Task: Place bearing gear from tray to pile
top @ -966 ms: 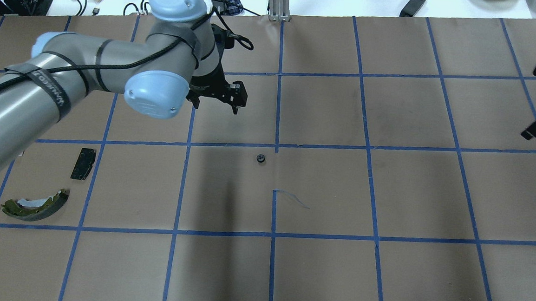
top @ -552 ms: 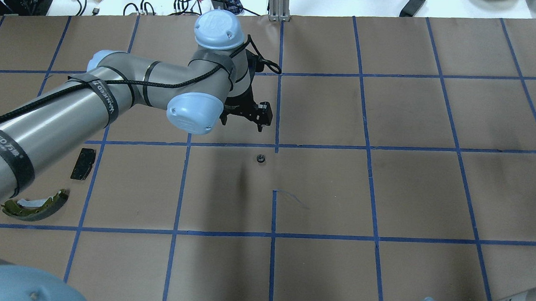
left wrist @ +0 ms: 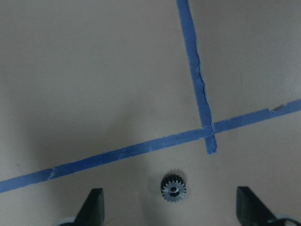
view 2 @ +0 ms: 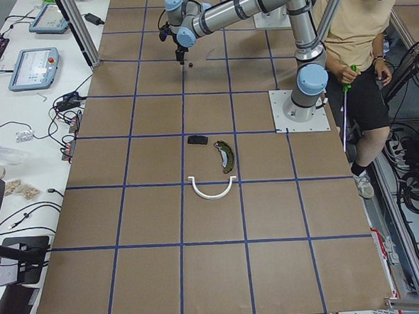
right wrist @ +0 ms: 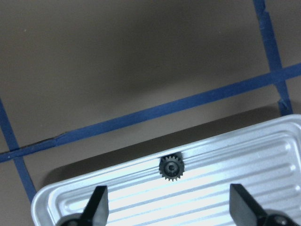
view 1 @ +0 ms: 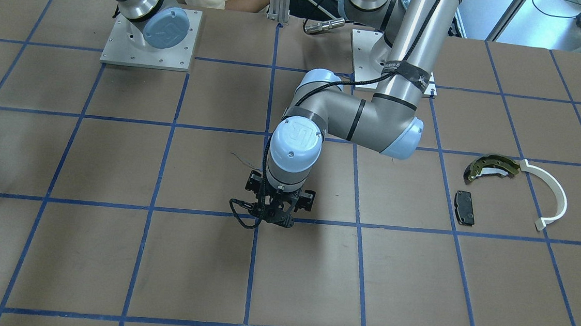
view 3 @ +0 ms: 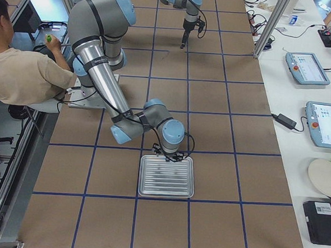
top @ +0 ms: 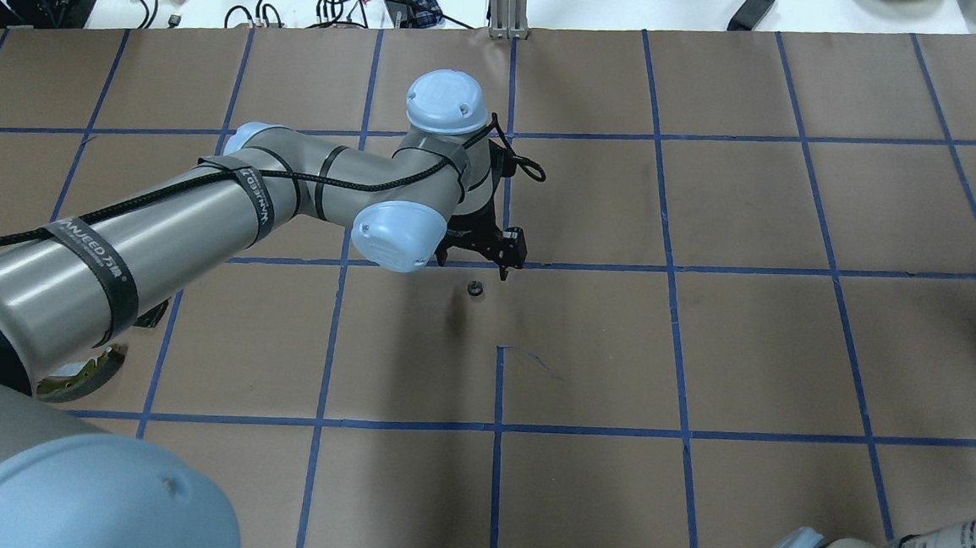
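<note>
A small dark toothed gear (left wrist: 173,189) is centred beneath the wide-open, empty left claw (left wrist: 169,189). A second gear (right wrist: 171,169) is centred beneath the equally open right claw (right wrist: 167,187).

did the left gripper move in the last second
Yes. In the overhead view the left gripper shifted right and toward the robot, approaching the unmoved gear.

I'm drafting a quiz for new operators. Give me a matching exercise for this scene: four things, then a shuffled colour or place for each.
1 brake shoe
2 plastic arc
3 gear in the left wrist view
4 gear in the right wrist view

A on the ribbed silver tray
B white
C olive-gold
D on brown paper near a blue tape crossing

Pairs: 1-C, 2-B, 3-D, 4-A
</note>
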Available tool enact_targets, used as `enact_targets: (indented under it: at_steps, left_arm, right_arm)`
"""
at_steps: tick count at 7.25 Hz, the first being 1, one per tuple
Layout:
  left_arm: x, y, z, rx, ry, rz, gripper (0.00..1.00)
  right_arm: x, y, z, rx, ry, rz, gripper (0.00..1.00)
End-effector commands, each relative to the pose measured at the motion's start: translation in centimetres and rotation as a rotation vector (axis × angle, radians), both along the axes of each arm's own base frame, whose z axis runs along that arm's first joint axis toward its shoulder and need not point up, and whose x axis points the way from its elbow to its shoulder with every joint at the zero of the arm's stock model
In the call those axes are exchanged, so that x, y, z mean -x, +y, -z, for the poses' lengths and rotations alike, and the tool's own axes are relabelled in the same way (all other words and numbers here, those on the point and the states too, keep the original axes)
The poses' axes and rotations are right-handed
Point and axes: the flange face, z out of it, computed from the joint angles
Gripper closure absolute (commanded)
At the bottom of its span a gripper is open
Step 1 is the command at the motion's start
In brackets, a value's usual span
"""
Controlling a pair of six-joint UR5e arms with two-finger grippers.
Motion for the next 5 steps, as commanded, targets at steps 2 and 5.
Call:
enact_targets:
  at_steps: [2,5]
  left_arm:
    - [0.52,1.37,1.88,-0.033,-0.015,0.029,0.11]
    - [0.55,1.38,1.97,-0.036,-0.014,0.018,0.50]
  right_arm:
    - [0.70,0.34,1.51,0.010,0.006,0.003,0.31]
    - [0.42,0.49,2.10,0.008,-0.001,0.015,0.38]
